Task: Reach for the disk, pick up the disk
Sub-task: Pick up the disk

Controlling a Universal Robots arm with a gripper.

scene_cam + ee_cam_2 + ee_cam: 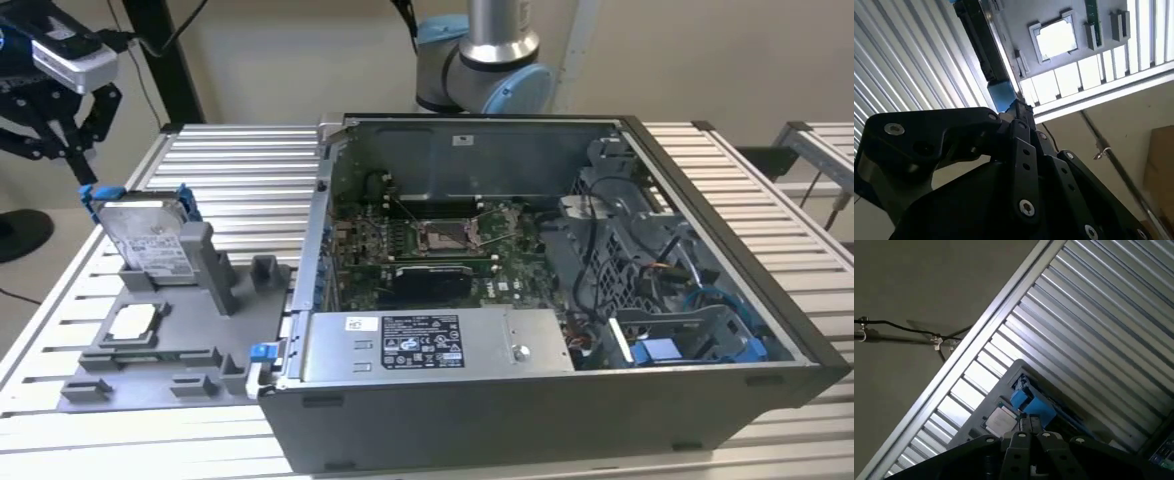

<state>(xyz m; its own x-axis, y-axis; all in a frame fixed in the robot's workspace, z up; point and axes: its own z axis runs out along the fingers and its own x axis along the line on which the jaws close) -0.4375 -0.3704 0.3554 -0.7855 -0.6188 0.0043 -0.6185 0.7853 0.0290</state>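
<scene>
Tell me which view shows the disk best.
The exterior view: the disk stands on edge in the grey fixture, label face visible. The second wrist view has the disk edge-on; the first wrist view catches its blue rail.

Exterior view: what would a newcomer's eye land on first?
The open computer case dominates the middle and the exterior view's right, its motherboard exposed. At the exterior view's left, the disk stands upright in a grey fixture, with the gripper close above it.
</scene>
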